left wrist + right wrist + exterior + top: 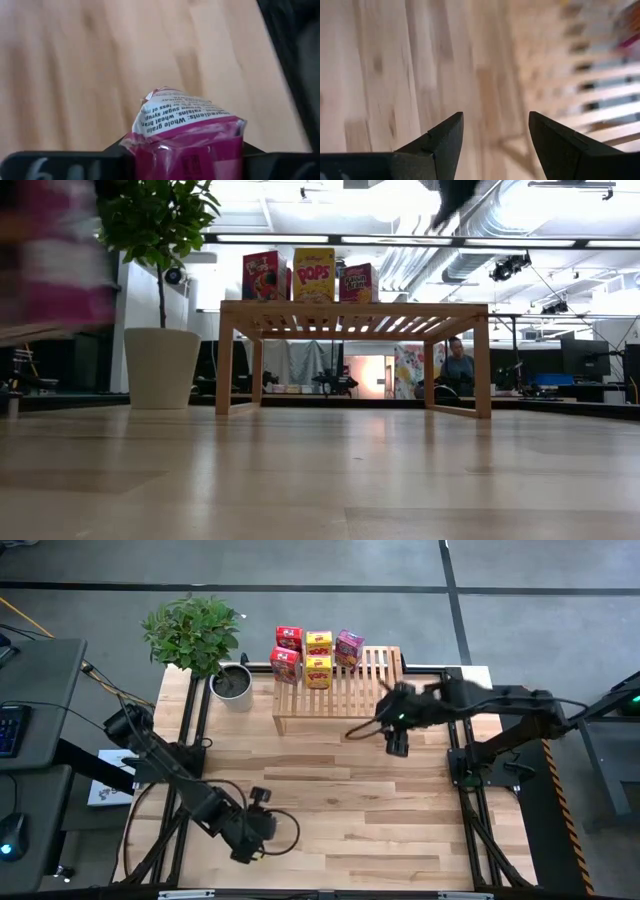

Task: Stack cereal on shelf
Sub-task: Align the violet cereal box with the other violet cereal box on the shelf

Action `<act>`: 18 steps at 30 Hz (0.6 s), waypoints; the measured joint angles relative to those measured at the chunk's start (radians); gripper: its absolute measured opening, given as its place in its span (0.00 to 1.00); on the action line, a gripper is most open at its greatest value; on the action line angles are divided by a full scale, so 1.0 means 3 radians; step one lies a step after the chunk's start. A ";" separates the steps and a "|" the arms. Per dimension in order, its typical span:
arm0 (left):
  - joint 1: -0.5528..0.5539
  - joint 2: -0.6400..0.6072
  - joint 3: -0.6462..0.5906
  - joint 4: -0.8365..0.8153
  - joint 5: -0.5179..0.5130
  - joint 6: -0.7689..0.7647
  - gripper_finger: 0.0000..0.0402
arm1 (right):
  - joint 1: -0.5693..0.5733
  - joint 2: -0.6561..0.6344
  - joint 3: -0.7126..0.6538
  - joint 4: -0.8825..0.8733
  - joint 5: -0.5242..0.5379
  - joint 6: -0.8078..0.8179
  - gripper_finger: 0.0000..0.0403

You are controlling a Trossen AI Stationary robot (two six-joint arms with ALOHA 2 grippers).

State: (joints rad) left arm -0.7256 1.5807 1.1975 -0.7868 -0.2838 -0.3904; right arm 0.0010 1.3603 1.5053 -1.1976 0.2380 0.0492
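A: Check your left gripper (pixel 182 155). It's clamped on a magenta cereal box (pixel 187 137), top flap crumpled, ingredient print facing the wrist camera. In the overhead view that gripper sits low over the near-left part of the table (pixel 330 800), close to the front edge; the box itself is hidden under the arm there.

B: And the right one?

A: Your right gripper (pixel 495 142) has its fingers spread with nothing between them. It hovers over bare tabletop just in front of the shelf (pixel 375 690), off the shelf's right front corner. In its wrist view the slats show just beyond the fingers.

B: Shelf status?

A: Five boxes on it, all bunched at the left back end: two red boxes (pixel 287 652), two yellow boxes (pixel 319 658), one more magenta box (pixel 349 648). They stand upright, two rows, touching or nearly so. From table height only three fronts show in a line.

B: Room to move?

A: The shelf's right third is bare slats out to its right edge. The middle of the table between your two arms is open wood. A potted plant (pixel 205 645) stands just beside the shelf's left end, so that side is tight. A dark cable (pixel 285 830) loops on the table by the left arm.

B: Anything behind?

A: A person (pixel 457 367) sits well beyond the table, seen under the shelf.
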 joint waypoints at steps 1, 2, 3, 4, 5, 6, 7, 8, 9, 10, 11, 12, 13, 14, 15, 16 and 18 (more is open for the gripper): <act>0.0025 0.0000 0.0002 0.0076 -0.0147 0.0111 0.24 | 0.0004 -0.0003 -0.0173 0.0017 -0.0034 -0.0001 0.54; 0.0053 -0.0004 -0.0005 0.0157 -0.0267 0.0203 0.25 | 0.0006 -0.0004 -0.0359 0.0043 -0.0071 -0.0005 0.54; 0.0081 -0.0016 -0.0026 0.0262 -0.0359 0.0276 0.25 | 0.0006 -0.0004 -0.0558 0.0095 -0.0136 -0.0008 0.54; 0.0118 -0.0026 -0.0049 0.0378 -0.0392 0.0332 0.26 | 0.0008 -0.0002 -0.0762 0.0197 -0.0215 -0.0014 0.54; 0.0166 -0.0031 -0.0098 0.0557 -0.0389 0.0402 0.27 | 0.0013 -0.0002 -0.0983 0.0358 -0.0330 -0.0027 0.54; 0.0208 -0.0033 -0.0161 0.0736 -0.0387 0.0466 0.27 | 0.0024 -0.0002 -0.1198 0.0558 -0.0465 -0.0060 0.54; 0.0245 -0.0039 -0.0239 0.0870 -0.0378 0.0518 0.27 | 0.0045 -0.0002 -0.1400 0.0770 -0.0577 -0.0092 0.54; 0.0291 -0.0048 -0.0327 0.1020 -0.0359 0.0570 0.27 | 0.0082 -0.0002 -0.1598 0.1014 -0.0666 -0.0120 0.54; 0.0348 -0.0050 -0.0421 0.1268 -0.0296 0.0624 0.27 | 0.0126 -0.0001 -0.1777 0.1298 -0.0749 -0.0153 0.54; 0.0401 -0.0050 -0.0518 0.1545 -0.0209 0.0668 0.27 | 0.0180 0.0000 -0.1943 0.1593 -0.0787 -0.0169 0.54; 0.0452 -0.0055 -0.0622 0.1783 -0.0133 0.0695 0.27 | 0.0241 0.0000 -0.2090 0.1876 -0.0787 -0.0178 0.54; 0.0503 -0.0073 -0.0736 0.1993 -0.0052 0.0699 0.26 | 0.0307 -0.0001 -0.2227 0.2175 -0.0775 -0.0179 0.54; 0.0556 -0.0080 -0.0840 0.2187 0.0013 0.0701 0.26 | 0.0382 0.0001 -0.2344 0.2476 -0.0737 -0.0175 0.54; 0.0607 -0.0078 -0.0936 0.2403 0.0050 0.0697 0.26 | 0.0462 0.0000 -0.2444 0.2780 -0.0675 -0.0163 0.54; 0.0652 -0.0077 -0.1033 0.2603 0.0052 0.0678 0.26 | 0.0551 0.0001 -0.2544 0.3125 -0.0602 -0.0164 0.54; 0.0690 -0.0090 -0.1125 0.2762 0.0026 0.0641 0.26 | 0.0647 0.0001 -0.2640 0.3486 -0.0529 -0.0164 0.54; 0.0763 -0.0101 -0.1270 0.3058 -0.0087 0.0551 0.26 | 0.0823 0.0001 -0.2831 0.4225 -0.0386 -0.0203 0.54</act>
State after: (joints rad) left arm -0.4966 1.5505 0.8165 0.1305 -0.3100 -0.2251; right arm 0.2479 1.3605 0.6561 0.0699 0.1221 -0.0116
